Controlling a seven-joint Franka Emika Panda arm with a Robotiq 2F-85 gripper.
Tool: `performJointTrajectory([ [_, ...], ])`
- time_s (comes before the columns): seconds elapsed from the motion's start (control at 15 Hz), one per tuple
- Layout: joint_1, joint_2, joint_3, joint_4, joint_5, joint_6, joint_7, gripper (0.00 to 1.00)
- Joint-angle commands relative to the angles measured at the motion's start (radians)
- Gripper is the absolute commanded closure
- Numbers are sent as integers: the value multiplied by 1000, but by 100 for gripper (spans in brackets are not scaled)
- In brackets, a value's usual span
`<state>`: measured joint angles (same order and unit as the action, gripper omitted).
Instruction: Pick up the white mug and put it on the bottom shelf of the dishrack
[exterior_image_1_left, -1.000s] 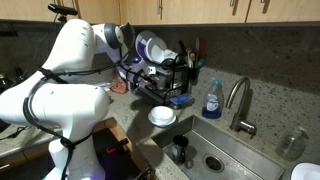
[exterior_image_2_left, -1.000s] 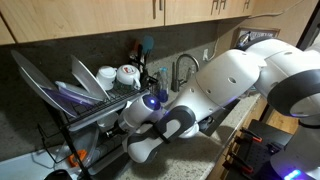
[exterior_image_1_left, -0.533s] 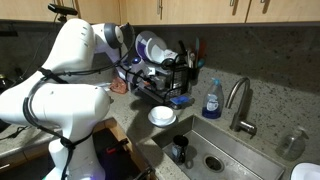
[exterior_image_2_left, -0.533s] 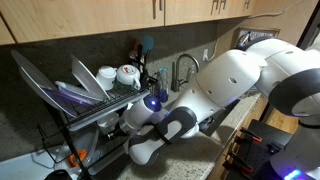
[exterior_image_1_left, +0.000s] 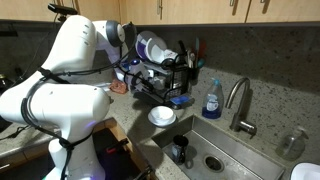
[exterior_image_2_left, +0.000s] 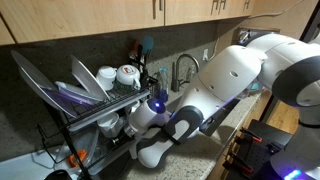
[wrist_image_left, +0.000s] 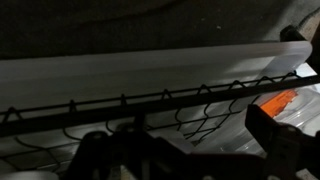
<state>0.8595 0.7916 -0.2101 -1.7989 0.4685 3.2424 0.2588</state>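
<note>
The black wire dishrack (exterior_image_2_left: 75, 110) shows in both exterior views (exterior_image_1_left: 165, 78). A small white mug (exterior_image_2_left: 108, 126) sits on its bottom shelf (exterior_image_2_left: 85, 140), just left of my gripper (exterior_image_2_left: 128, 122). In the wrist view my gripper (wrist_image_left: 180, 140) looks open, with its dark fingers wide apart and nothing seen between them. It is right in front of the rack's wire rail (wrist_image_left: 150, 105). The mug is not seen in the wrist view. In an exterior view my wrist (exterior_image_1_left: 128, 80) is at the rack's side and the mug shows beside it.
Plates (exterior_image_2_left: 50, 85) and two white cups (exterior_image_2_left: 118, 74) fill the upper tier. A white bowl (exterior_image_1_left: 162, 116) lies on the counter by the rack. A blue soap bottle (exterior_image_1_left: 212, 100), a faucet (exterior_image_1_left: 238, 105) and a sink (exterior_image_1_left: 215, 160) with a dark cup are nearby.
My arm has shifted slightly away from the rack, to the right in the view that shows the plates. The white mug has stayed in place on the bottom shelf.
</note>
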Motion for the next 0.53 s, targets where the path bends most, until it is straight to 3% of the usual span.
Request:
performJointTrajectory([
  [0.0, -40, -109, 63, -129, -57, 33, 22, 0],
  [0.47, -50, -236, 132, -296, -71, 54, 22, 0],
])
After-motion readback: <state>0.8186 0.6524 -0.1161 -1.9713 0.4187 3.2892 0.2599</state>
